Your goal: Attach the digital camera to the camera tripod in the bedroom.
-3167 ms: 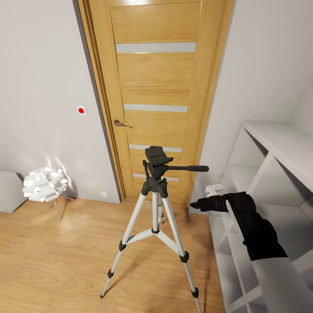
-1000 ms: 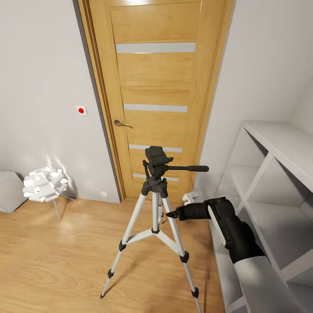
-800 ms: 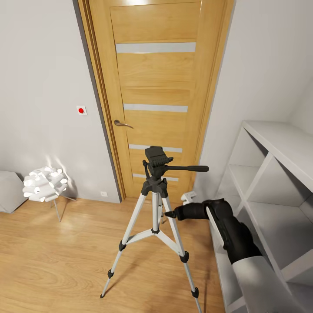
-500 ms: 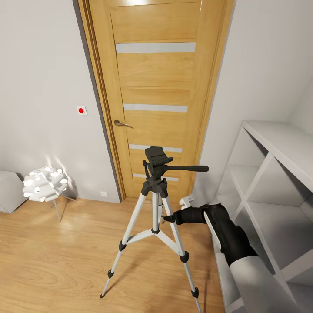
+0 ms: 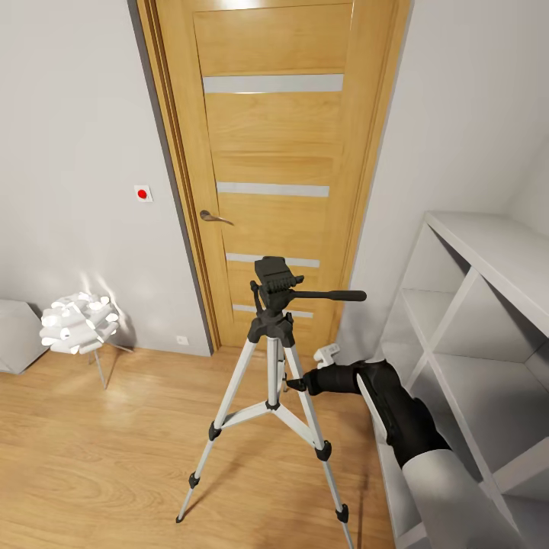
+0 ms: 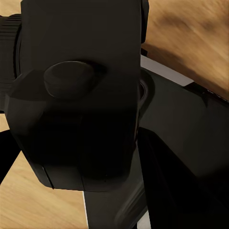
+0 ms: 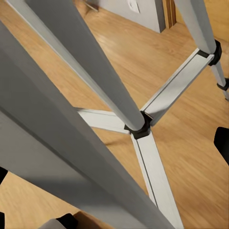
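Before the oak door [image 5: 274, 152] with its frosted stripes, the camera tripod [image 5: 271, 366] stands on the light wood plank floor [image 5: 99, 465], its three thin silver-white legs splayed, black joints and feet, a black head with a long pan handle pointing toward the white cube shelving [image 5: 473, 320]. Over the past few seconds the right arm has swung away from the shelving and inward, and its black right claw [image 5: 299, 383] now reaches the tripod's nearest leg, just below the head; whether its fingers are spread or pressed together cannot be told. The right wrist view looks closely along smooth, matte grey leg tubes [image 7: 95, 76] joined by flat braces at a black collar [image 7: 138, 128]. This approach seems meant to steady the tripod before mounting. The digital camera [image 6: 81, 90], a boxy matte black body with a rounded hump, sits very close in the left wrist view, apparently held at the left claw, though the grip itself cannot be made out. A small white ball-shaped lamp [image 5: 78, 322] glows near the grey wall, well apart from the tripod.
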Controlling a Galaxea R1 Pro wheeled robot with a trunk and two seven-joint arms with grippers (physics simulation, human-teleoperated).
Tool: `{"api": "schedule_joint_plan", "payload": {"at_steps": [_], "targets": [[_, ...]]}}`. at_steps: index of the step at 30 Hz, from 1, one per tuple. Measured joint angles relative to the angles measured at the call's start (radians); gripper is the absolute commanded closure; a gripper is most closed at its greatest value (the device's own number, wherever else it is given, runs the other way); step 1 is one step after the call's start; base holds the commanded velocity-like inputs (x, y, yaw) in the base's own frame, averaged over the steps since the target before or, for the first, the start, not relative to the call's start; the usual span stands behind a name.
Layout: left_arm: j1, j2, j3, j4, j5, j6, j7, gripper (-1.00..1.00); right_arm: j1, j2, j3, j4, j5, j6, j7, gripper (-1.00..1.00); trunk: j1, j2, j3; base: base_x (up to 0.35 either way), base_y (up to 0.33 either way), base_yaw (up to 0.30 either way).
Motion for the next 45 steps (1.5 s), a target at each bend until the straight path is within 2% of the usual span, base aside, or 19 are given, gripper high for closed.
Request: {"api": "schedule_joint_plan", "payload": {"at_steps": [13,14,17,21,23,40,44,45], "targets": [[0.0,0.0,0.0,0.0,0.0,0.0,0.0,1.0,0.0,0.001,0.0,0.002,-0.004,-0.002,0.0,-1.0,0.0,0.0,0.0,0.0,0.0,0.0],[0.0,0.0,0.0,0.0,0.0,0.0,0.0,1.0,0.0,0.001,0.0,0.002,-0.003,-0.002,0.0,1.0,0.0,0.0,0.0,0.0,0.0,0.0],[0.0,0.0,0.0,0.0,0.0,0.0,0.0,1.0,0.0,0.0,0.0,0.002,-0.007,0.002,0.001,1.0,0.0,0.0,0.0,0.0,0.0,0.0],[0.0,0.0,0.0,0.0,0.0,0.0,0.0,1.0,0.0,-0.001,-0.001,0.002,0.011,-0.006,0.002,1.0,0.0,0.0,0.0,0.0,0.0,0.0],[0.0,0.0,0.0,0.0,0.0,0.0,0.0,1.0,0.0,0.0,-0.001,0.002,-0.001,-0.001,0.002,1.0,0.0,0.0,0.0,0.0,0.0,0.0],[0.0,-0.001,0.0,0.0,0.0,0.0,0.0,1.0,0.0,0.0,-0.002,0.002,-0.002,-0.004,0.001,1.0,0.0,0.0,0.0,0.0,0.0,0.0],[0.0,-0.001,0.0,0.0,0.0,0.0,0.0,1.0,0.0,0.023,-0.002,-0.001,0.005,-0.007,-0.003,1.0,0.0,0.0,0.0,0.0,0.0,0.0],[0.0,-0.001,0.0,0.0,0.0,0.0,0.0,1.0,0.0,0.028,-0.003,-0.003,-0.008,-0.002,-0.005,1.0,0.0,0.0,0.0,0.0,0.0,0.0]]}}
